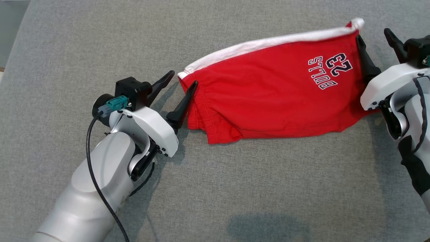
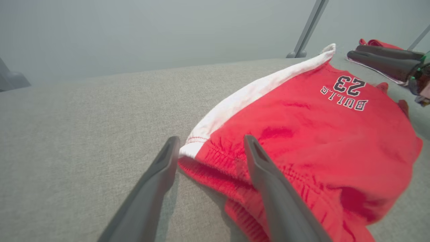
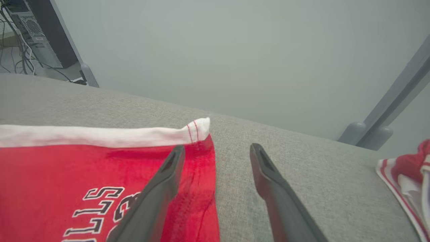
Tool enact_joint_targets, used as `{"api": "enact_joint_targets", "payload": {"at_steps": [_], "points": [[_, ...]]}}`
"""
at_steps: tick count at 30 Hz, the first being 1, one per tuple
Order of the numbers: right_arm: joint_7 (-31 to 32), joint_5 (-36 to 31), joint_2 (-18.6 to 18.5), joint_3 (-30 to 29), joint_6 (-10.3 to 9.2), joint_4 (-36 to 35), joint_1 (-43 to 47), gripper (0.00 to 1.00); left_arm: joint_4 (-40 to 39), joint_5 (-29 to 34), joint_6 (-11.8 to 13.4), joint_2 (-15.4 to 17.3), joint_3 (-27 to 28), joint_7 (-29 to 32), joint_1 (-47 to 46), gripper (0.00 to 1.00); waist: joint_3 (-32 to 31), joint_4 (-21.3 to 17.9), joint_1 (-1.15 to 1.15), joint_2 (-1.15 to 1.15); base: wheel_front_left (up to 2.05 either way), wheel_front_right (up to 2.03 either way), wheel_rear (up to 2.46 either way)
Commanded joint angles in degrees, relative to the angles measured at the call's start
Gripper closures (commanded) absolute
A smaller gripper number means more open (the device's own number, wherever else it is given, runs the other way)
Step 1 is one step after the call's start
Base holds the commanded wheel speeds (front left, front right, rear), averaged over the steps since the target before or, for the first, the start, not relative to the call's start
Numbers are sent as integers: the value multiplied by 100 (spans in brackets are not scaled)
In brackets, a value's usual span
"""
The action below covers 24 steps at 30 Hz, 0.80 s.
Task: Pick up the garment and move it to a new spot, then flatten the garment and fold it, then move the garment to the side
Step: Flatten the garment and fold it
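1. On the grey table, the red shorts lie in the middle, already folded in half lengthwise, one leg over the other.
2. The left gripper is held wide open at the left end; nothing is gripped.
3. The right gripper is held wide open at the right end, empty; next, both ends must likely be pinched for further folding.

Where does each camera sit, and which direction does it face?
Head view: above, looking down at the red Bulls shorts on grey fabric; left gripper and right gripper, both open.
Left wrist view: low at the shorts' gathered end, facing along them; own fingers show.
Right wrist view: low at the other end, facing a wall; own fingers show.
Both wrist views share the white stripe.
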Motion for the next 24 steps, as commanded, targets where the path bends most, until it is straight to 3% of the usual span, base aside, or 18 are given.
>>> {"api": "enact_joint_targets", "payload": {"at_steps": [1,15,17,24], "points": [[-76,9,49,-7,-19,-261,108,0,-67,-28,20,170,192,-104,-232,0,-48,-43,0,0,0,0,0],[-76,-392,131,-732,-19,-2237,1530,0,-806,-241,303,368,802,-561,747,0,-648,-308,0,0,0,0,0],[-76,-524,262,-982,-19,-2806,2047,0,-1169,-203,399,395,1091,-580,1164,0,-843,-373,0,0,0,0,0],[-76,-699,565,-1469,-19,-3772,3041,0,-1862,137,512,297,1781,-583,2065,0,-1270,-474,0,0,0,0,0]]}}
